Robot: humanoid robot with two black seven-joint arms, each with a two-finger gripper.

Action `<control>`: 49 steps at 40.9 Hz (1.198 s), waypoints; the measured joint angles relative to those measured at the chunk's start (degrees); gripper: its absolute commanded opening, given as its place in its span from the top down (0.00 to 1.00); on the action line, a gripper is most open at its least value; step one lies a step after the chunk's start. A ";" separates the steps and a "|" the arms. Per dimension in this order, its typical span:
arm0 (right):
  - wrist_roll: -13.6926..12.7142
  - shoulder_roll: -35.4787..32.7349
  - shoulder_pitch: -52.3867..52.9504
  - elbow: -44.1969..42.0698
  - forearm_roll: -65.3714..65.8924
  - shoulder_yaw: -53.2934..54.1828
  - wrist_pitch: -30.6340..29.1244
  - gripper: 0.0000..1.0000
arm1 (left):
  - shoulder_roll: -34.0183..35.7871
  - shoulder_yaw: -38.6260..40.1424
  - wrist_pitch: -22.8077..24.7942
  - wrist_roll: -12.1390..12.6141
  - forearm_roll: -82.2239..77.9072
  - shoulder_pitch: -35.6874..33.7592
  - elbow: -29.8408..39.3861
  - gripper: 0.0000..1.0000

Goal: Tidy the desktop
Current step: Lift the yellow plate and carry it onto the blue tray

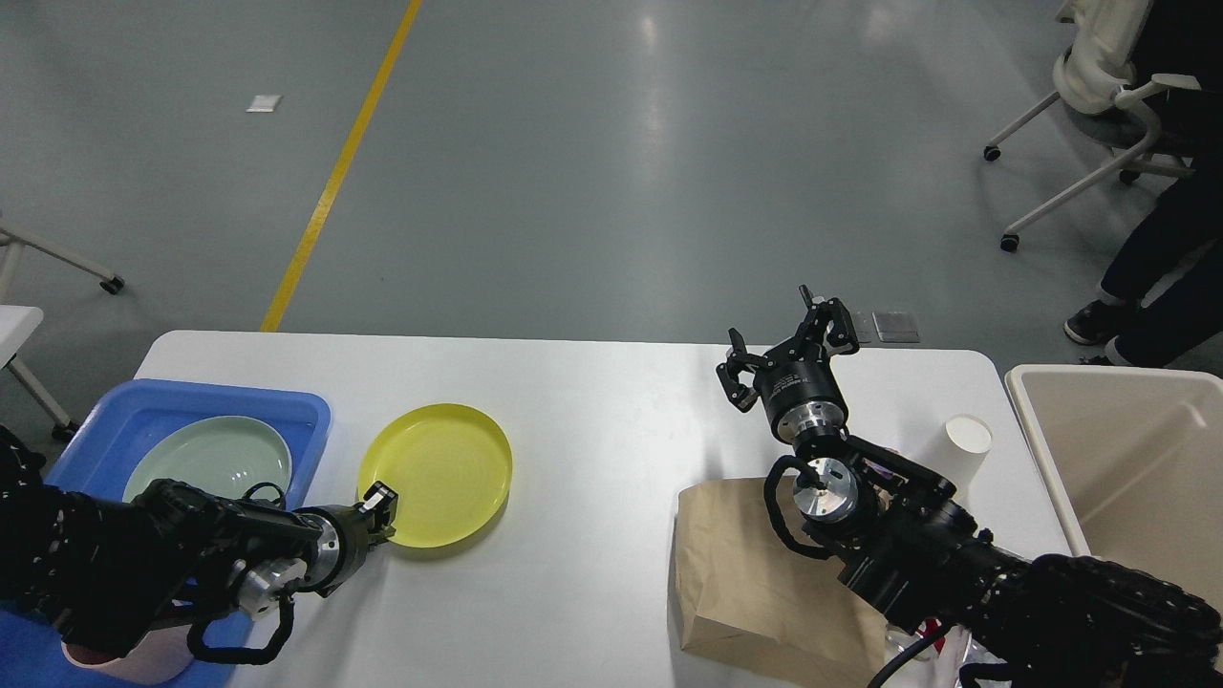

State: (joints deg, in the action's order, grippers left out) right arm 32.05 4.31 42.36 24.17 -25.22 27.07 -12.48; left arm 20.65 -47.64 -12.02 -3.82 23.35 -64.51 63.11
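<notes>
The white desktop (592, 401) fills the lower half of the head view. A yellow plate (439, 473) lies on its left part. My left gripper (379, 505) sits at the plate's near-left rim, with its fingers closed on the rim. My right gripper (785, 352) is open and empty, raised over the far right part of the desktop. A flat brown paper bag (745, 573) lies on the desktop under my right arm. A white paper cup (965, 444) stands to the right of that arm.
A blue tray (105, 411) at the left edge holds a pale green plate (215, 457) and a pink cup (124, 661). A beige bin (1127, 459) stands off the right edge. A seated person (1166, 258) and an office chair (1099, 105) are at the far right.
</notes>
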 measured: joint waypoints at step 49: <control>0.03 0.00 0.00 0.00 0.00 0.00 0.00 0.00 | 34.27 -19.16 60.69 4.34 -38.78 -38.25 1.31 1.00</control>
State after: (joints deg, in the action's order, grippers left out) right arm 32.08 4.31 42.36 24.17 -25.22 27.07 -12.48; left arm 54.92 -66.79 48.66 0.52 -15.44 -102.76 64.42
